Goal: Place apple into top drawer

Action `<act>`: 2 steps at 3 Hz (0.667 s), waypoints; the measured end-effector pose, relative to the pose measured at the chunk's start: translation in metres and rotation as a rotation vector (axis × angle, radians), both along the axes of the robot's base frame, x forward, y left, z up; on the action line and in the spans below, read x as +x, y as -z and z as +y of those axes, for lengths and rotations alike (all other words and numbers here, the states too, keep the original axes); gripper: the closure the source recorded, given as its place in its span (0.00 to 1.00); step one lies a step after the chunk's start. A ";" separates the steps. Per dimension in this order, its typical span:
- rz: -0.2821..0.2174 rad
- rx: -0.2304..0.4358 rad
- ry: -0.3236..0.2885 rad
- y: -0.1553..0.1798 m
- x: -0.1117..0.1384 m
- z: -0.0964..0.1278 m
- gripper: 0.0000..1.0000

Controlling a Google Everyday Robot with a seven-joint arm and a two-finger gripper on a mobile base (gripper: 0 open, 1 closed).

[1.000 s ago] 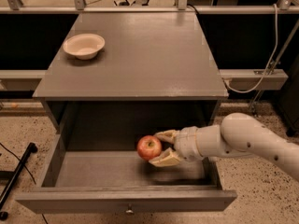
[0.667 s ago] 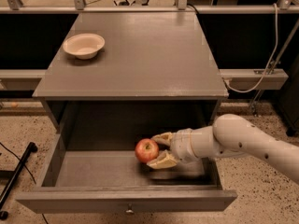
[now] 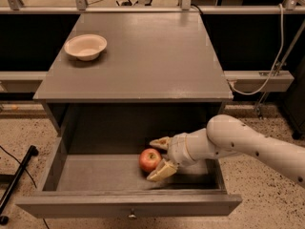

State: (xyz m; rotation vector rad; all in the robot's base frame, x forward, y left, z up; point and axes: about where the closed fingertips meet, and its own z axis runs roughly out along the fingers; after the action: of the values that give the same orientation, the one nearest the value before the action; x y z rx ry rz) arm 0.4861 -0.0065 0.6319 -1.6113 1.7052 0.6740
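Note:
The red apple point(image 3: 149, 159) with yellowish patches is inside the open top drawer point(image 3: 128, 205), resting on its floor, right of the middle. My gripper point(image 3: 154, 160) reaches in from the right. Its two cream fingers point(image 3: 162, 171) are spread wide open around the apple, behind and in front. The drawer is pulled fully out of the grey cabinet point(image 3: 143, 56), and its front panel with the small metal knob point(image 3: 131, 216) is at the bottom of the view. The rest of the drawer floor shows bare.
A cream shallow bowl point(image 3: 86, 46) stands on the cabinet top at the back left. A black pole point(image 3: 16, 178) lies on the speckled floor at the left. A white cable point(image 3: 276, 56) hangs at the right. My white arm point(image 3: 257, 144) crosses the drawer's right side.
My gripper has moved a little left and down and opened wide, and the apple now rests on the drawer floor. The drawer and bowl have not moved.

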 end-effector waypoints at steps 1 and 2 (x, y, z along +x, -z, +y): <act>0.001 -0.001 -0.003 0.000 0.000 0.001 0.00; 0.005 0.032 0.001 -0.003 0.000 -0.001 0.00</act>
State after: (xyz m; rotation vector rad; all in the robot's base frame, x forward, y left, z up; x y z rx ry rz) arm 0.4857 -0.0074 0.6347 -1.5875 1.6906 0.7019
